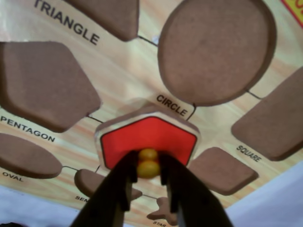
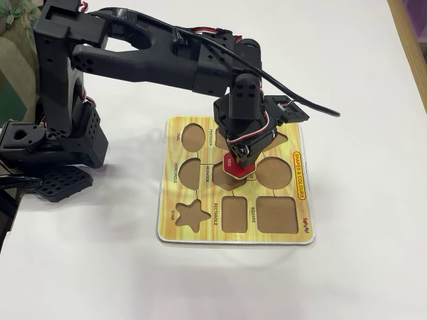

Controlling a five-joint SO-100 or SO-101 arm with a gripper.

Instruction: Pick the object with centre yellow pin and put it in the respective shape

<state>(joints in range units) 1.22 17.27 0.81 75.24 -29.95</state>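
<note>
My gripper (image 1: 148,166) is shut on the yellow pin (image 1: 148,163) of a red flat piece (image 1: 149,135) with a white rim and angled sides. My fingers hide its near edge. The piece hangs slightly above the wooden shape board (image 1: 128,80), just below the word CIRCLE and to the right of the pentagon recess (image 1: 42,82). In the fixed view the gripper (image 2: 239,161) holds the red piece (image 2: 243,169) over the middle of the board (image 2: 280,239), left of the circle recess (image 2: 273,172).
Empty recesses surround the piece: circle (image 1: 215,47), triangle (image 1: 111,14), square (image 1: 274,118), oval (image 1: 23,156), a small diamond-like one (image 1: 222,170) and a star (image 2: 190,215). The board lies on a white table (image 2: 360,87). The arm's base (image 2: 57,133) stands to the left.
</note>
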